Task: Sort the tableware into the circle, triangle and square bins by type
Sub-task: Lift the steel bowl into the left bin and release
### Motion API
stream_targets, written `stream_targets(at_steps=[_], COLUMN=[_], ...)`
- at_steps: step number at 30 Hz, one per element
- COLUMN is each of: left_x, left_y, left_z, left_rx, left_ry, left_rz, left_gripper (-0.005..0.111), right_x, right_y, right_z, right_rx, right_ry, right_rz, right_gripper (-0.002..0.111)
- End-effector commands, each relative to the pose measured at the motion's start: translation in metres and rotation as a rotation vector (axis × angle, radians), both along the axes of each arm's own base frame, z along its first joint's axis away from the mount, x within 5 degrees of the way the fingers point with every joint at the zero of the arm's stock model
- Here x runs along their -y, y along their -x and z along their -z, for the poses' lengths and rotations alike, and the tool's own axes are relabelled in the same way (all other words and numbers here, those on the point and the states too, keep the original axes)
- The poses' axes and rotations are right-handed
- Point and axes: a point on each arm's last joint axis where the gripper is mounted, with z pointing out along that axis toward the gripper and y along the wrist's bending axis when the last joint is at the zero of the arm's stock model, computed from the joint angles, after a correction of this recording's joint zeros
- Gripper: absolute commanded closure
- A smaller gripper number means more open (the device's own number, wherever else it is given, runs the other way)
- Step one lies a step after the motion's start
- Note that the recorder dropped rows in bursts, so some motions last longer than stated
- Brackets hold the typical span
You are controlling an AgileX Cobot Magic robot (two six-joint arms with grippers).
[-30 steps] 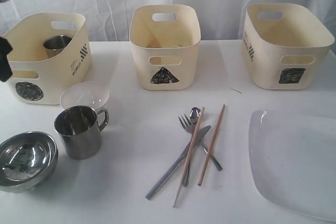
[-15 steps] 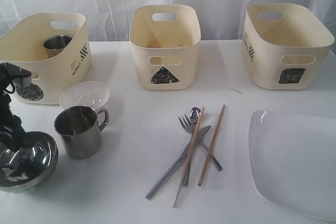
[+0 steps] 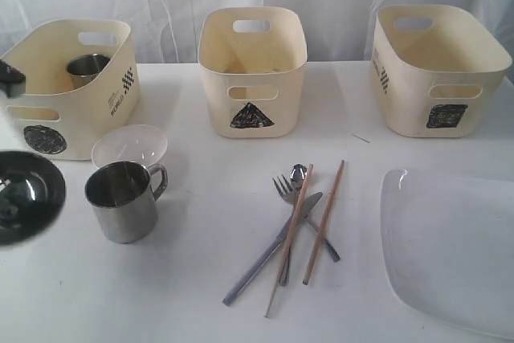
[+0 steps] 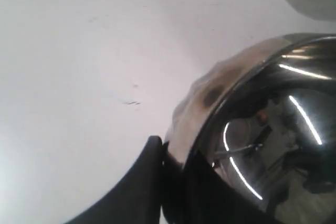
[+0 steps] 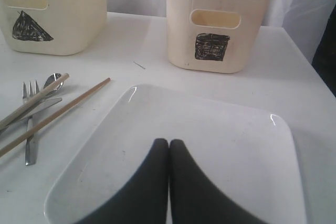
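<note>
The steel bowl (image 3: 28,196) hangs tilted above the table at the far left, its inside facing the camera. My left gripper (image 4: 165,149) is shut on the bowl's rim (image 4: 210,98). One steel mug (image 3: 124,200) stands beside it, with the small white bowl (image 3: 128,146) just behind. A second mug (image 3: 87,68) sits inside the circle bin (image 3: 76,118). Fork (image 3: 283,190), spoon (image 3: 298,172), knife (image 3: 269,251) and chopsticks (image 3: 325,218) lie crossed in front of the triangle bin (image 3: 251,86). My right gripper (image 5: 169,143) is shut and empty above the white square plate (image 5: 226,145).
The square bin (image 3: 438,78) stands at the back right, behind the plate (image 3: 450,247). White curtains hang behind all three bins. A dark part of the left arm (image 3: 8,78) shows at the left edge, in front of the circle bin.
The left arm came down onto the steel bowl, took hold of its rim, then lifted it off the table and tilted it. Everything else stayed put.
</note>
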Motion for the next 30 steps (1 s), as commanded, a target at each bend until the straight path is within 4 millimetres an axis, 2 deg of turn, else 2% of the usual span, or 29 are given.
stream_targets(at_steps=[1,2,3,5,7,9,11,14,15,17,18,19,20,22,23,25,27,29,30], left_x=[-0.008,-0.008,-0.008,-0.006,-0.003,-0.001,0.001,0.003,0.004,0.005,0.006,0.006,0.006,0.006,0.006,0.005,0.005,0.004,0.004], left_y=[0.024,0.029,0.030,0.021,0.008,-0.007,-0.026,-0.066,-0.085,-0.108,-0.132,-0.140,-0.149,-0.154,-0.154,-0.151,-0.148,-0.145,-0.142], left_z=[-0.103,-0.130,-0.157,-0.200,-0.225,-0.228,-0.221,-0.188,-0.166,-0.133,-0.093,-0.075,-0.045,-0.015,-0.008,0.005,0.010,0.006,0.000], left_rx=[0.188,0.307,0.500,0.938,1.279,1.437,1.507,1.499,1.452,1.383,1.294,1.244,1.134,0.984,0.936,0.824,0.755,0.746,0.742], left_ry=[-0.083,-0.087,-0.079,0.048,0.268,0.334,0.352,0.356,0.346,0.324,0.303,0.294,0.272,0.250,0.239,0.214,0.198,0.196,0.195], left_rz=[0.045,0.058,0.046,-0.082,-0.209,-0.203,-0.187,-0.182,-0.185,-0.185,-0.190,-0.196,-0.208,-0.236,-0.242,-0.255,-0.262,-0.266,-0.267], left_gripper=[0.107,0.107,0.107,0.107,0.107,0.107,0.107,0.107,0.107,0.107,0.107,0.107,0.107,0.107,0.106,0.096,0.076,0.058,0.052], right_x=[0.000,0.000,0.000,0.000,0.000,0.000,0.000,0.000,0.000,0.000,0.000,0.000,0.000,0.000,0.000,0.000,0.000,0.000,0.000], right_y=[0.000,0.000,0.000,0.000,0.000,0.000,0.000,0.000,0.000,0.000,0.000,0.000,0.000,0.000,0.000,0.000,0.000,0.000,0.000], right_z=[-0.001,-0.001,-0.001,-0.001,-0.001,-0.001,-0.001,-0.001,-0.001,-0.001,-0.001,-0.001,-0.001,-0.001,-0.001,-0.001,-0.001,-0.001,-0.001], right_rx=[0.013,0.013,0.013,0.013,0.013,0.013,0.013,0.013,0.013,0.013,0.013,0.013,0.014,0.014,0.014,0.014,0.014,0.014,0.014], right_ry=[-0.004,-0.004,-0.004,-0.004,-0.004,-0.004,-0.004,-0.004,-0.004,-0.004,-0.006,-0.009,-0.022,-0.022,-0.022,-0.022,-0.022,-0.022,-0.022], right_rz=[-0.002,-0.002,-0.002,-0.002,-0.002,-0.002,-0.002,-0.002,-0.002,-0.002,-0.001,-0.001,0.003,0.003,0.003,0.003,0.003,0.003,0.003], right_gripper=[0.108,0.108,0.108,0.108,0.108,0.108,0.108,0.108,0.108,0.108,0.108,0.108,0.108,0.108,0.108,0.108,0.108,0.108,0.108])
